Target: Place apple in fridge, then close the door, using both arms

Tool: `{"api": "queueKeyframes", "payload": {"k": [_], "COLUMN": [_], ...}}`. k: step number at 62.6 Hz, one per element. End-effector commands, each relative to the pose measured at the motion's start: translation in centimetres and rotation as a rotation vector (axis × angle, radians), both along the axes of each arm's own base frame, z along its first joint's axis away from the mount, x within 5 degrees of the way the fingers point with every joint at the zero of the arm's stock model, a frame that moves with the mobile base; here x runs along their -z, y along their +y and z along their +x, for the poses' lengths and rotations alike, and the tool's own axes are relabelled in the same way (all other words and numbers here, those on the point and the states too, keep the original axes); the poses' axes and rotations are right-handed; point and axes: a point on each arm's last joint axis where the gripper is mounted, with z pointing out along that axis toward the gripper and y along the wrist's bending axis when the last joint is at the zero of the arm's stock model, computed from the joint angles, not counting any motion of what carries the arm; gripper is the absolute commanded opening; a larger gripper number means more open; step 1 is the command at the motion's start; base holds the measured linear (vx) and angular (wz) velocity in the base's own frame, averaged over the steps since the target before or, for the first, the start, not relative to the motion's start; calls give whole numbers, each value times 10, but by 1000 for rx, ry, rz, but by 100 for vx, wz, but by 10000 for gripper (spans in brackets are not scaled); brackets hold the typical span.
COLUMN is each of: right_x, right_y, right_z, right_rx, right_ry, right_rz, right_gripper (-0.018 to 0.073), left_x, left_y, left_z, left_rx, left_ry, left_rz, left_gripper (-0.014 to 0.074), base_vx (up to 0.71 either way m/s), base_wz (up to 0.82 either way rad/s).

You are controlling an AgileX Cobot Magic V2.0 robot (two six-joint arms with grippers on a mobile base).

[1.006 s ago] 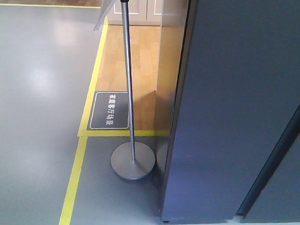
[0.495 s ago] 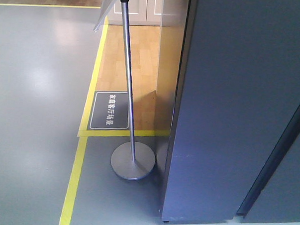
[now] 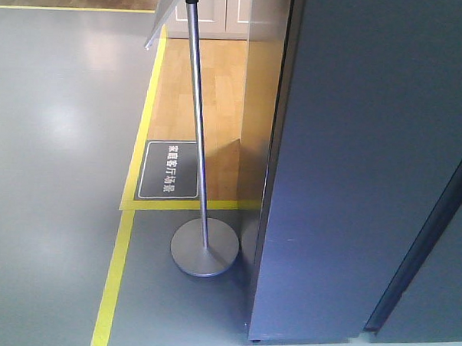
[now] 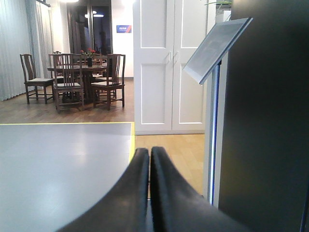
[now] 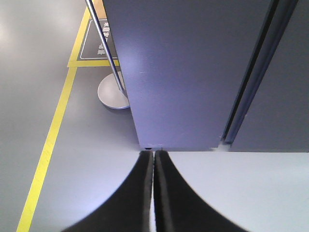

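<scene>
The fridge fills the right of the front view as tall dark grey panels. A dark seam runs between two of them, and no white lining or shelf shows. I cannot tell which panel is the door. The apple is out of view. In the left wrist view my left gripper is shut on nothing, with the fridge's dark side at its right. My right gripper is shut and empty, pointing at the fridge's bottom edge over grey floor.
A sign stand with a round metal base and a thin pole stands just left of the fridge. Yellow floor tape borders a wood-floored area holding a dark plaque. White double doors and a dining set lie beyond.
</scene>
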Motion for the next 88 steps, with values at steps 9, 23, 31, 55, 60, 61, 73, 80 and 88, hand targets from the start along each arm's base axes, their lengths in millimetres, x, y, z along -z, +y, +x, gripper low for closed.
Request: {"api": "queueKeyframes", "payload": {"k": [9,23,31,55,60,61,73,80,88], "right_x": [-19,-15,11,85,92,93,93,93,92], "right_y": [-1,0,0,-1,-1,-1,-1,-1,-1], "right_z": [9,32,41,41,42,42,42,42,42], "right_rx": [9,16,22,37,38,37,37,37,37], "right_ry": [-180,-453,-524,-701,-668,-666,-666,-666,-673], "right_rz": [-12,15,20,34,33,31,30,29,28], "right_gripper": [-3,-3,-3,-3,-3,-3,-3,-3,-3], "left_x": [0,0,0,0,0,0,0,0,0], "left_y": [0,0,0,0,0,0,0,0,0], "left_z": [-1,-1,-1,-1,-1,-1,-1,-1,-1], "left_rx": [-3,-3,-3,-3,-3,-3,-3,-3,-3], "left_ry": [-66,-66,-66,-66,-66,-66,-66,-66,-66], "left_rz": [-17,-17,-17,-17,-17,-17,-17,-17,-17], "left_gripper": [-6,-6,-6,-6,-6,-6,-6,-6,-6], "base_vx": [0,0,0,0,0,0,0,0,0], "base_wz": [0,0,0,0,0,0,0,0,0]}}
